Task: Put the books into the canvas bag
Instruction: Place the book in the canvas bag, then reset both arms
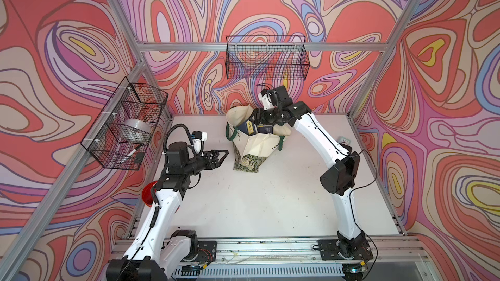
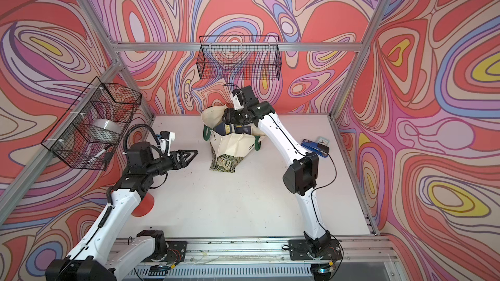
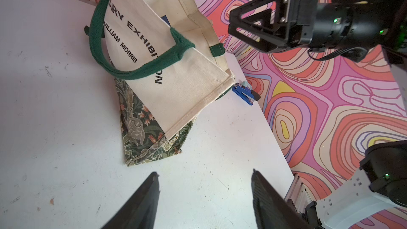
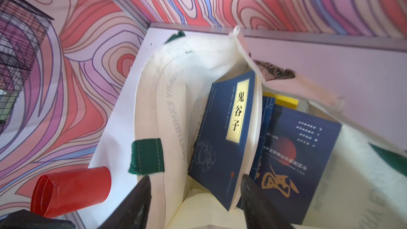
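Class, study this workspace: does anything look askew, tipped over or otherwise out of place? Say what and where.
The red cup stands upright at the left edge of the table. The canvas bag sags creased, and the navy book inside it leans askew.

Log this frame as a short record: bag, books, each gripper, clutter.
canvas bag: slumped on the table, mouth open
books in bag: navy book with yellow label, second navy book, yellow book edge behind them
books outside bag: none visible
right gripper: open, at the bag's mouth, holding nothing
left gripper: open, empty, over the table beside the bag
clutter: red cup standing upright, blue stapler
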`<move>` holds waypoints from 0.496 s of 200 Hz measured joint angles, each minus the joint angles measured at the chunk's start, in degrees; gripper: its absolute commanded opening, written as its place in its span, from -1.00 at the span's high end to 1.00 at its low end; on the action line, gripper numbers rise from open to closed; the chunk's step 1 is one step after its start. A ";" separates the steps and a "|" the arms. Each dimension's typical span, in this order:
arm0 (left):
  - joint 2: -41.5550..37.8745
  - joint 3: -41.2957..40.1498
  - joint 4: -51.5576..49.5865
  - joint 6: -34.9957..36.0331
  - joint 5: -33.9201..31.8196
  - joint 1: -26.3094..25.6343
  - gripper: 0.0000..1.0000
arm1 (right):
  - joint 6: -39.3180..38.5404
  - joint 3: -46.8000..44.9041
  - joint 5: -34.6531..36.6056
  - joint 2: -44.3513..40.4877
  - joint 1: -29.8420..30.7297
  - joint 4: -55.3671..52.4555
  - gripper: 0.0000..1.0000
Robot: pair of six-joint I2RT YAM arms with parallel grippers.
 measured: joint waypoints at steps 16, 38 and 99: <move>-0.07 0.00 -0.44 0.31 -0.22 0.00 -0.35 | -0.94 -0.09 2.05 -1.31 0.02 -0.24 -0.32; -0.28 0.22 -2.10 1.16 -0.90 0.00 -0.36 | -2.43 -2.95 5.75 -4.24 0.02 -0.24 -0.34; -1.68 1.86 -5.90 2.80 -3.69 -0.20 -0.31 | -4.44 -27.12 16.22 -23.19 -2.29 4.20 -0.43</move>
